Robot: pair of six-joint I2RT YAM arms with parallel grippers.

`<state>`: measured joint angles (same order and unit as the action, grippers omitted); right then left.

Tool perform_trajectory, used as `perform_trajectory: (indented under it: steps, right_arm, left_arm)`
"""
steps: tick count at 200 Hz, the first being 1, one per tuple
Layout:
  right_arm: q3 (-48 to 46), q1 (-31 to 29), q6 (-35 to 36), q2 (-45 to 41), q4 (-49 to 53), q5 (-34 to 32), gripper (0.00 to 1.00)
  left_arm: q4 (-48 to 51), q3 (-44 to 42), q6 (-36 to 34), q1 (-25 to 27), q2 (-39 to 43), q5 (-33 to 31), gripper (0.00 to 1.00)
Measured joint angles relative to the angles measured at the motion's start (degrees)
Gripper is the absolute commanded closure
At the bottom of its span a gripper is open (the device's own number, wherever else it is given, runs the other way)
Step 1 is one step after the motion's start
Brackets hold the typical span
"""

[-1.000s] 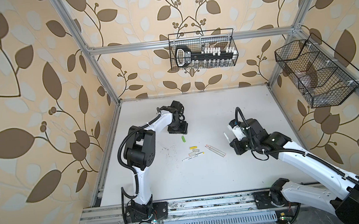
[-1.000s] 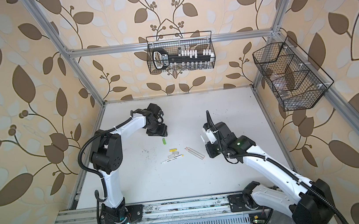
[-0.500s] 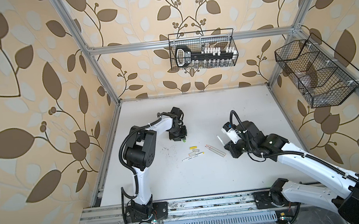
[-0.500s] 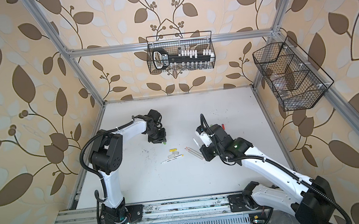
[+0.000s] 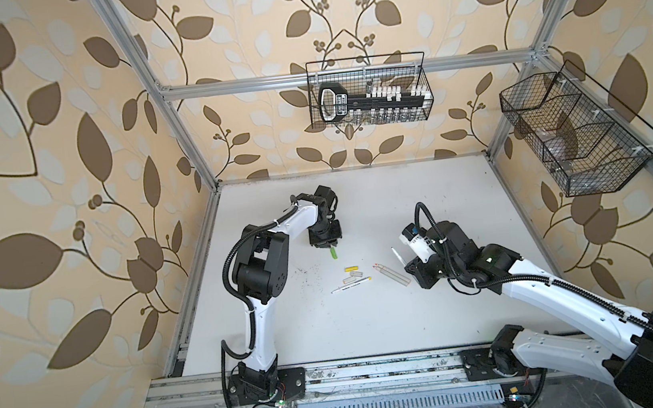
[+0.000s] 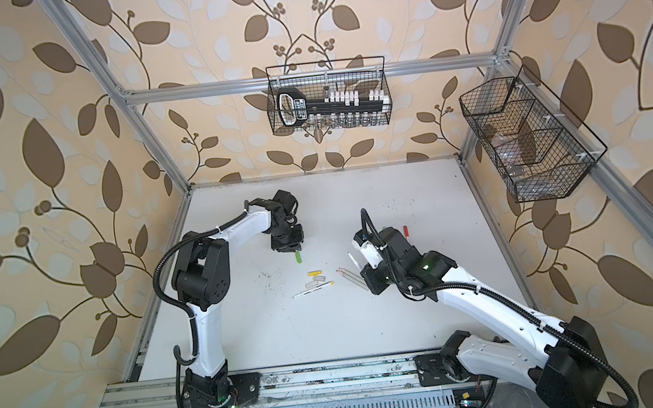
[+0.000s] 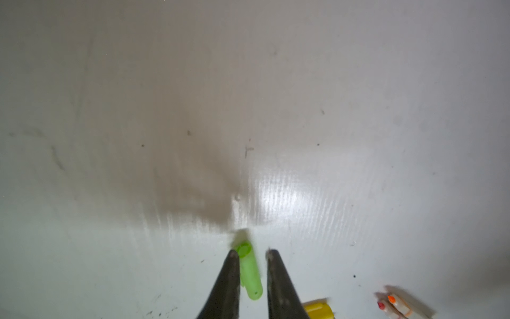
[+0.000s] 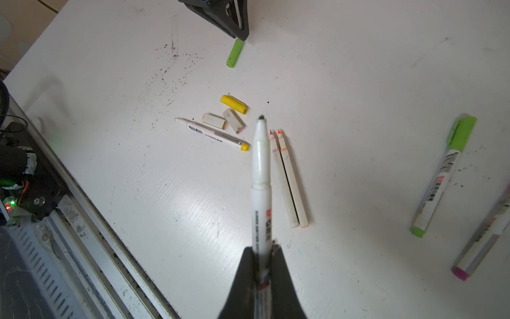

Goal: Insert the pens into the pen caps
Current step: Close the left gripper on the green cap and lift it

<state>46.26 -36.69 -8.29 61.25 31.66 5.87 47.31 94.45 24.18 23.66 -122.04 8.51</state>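
Top views high, facing down, whole table; wrist views close, both catching green cap.

Plastic on a glossy table
The green cap looks matt translucent plastic; white pen smooth, slightly shiny; table finely ribbed

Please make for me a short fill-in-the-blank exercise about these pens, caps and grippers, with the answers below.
1. The right gripper is shut on a pen with a ___ barrel.
2. The left gripper straddles a cap whose colour is ___.
3. Two slim pens lie side by side, with red and ___ tips.
Missing words: white, green, orange.
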Motion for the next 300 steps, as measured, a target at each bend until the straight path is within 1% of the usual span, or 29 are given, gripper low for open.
perform_trajectory:
  steps: [73, 164, 232, 300]
  right_arm:
    - [-0.20, -0.07, 0.04, 0.00, -0.04, 0.00, 0.92]
    - [-0.63, -0.44, 0.04, 0.00, -0.20, 0.11, 0.92]
    - [-0.63, -0.50, 0.31, 0.00, -0.20, 0.20, 0.92]
    - [-0.63, -0.92, 0.44, -0.13, -0.20, 0.20, 0.92]
  left_arm:
    - [5.68, 2.95, 0.02, 3.41, -2.60, -4.50, 0.79]
    - [8.61, 4.07, 0.17, 5.20, -2.60, -10.54, 0.78]
    - [8.90, 3.87, 0.57, 8.15, -2.60, -10.71, 0.79]
    - [8.85, 2.08, 0.92, 8.61, -2.60, -11.52, 0.79]
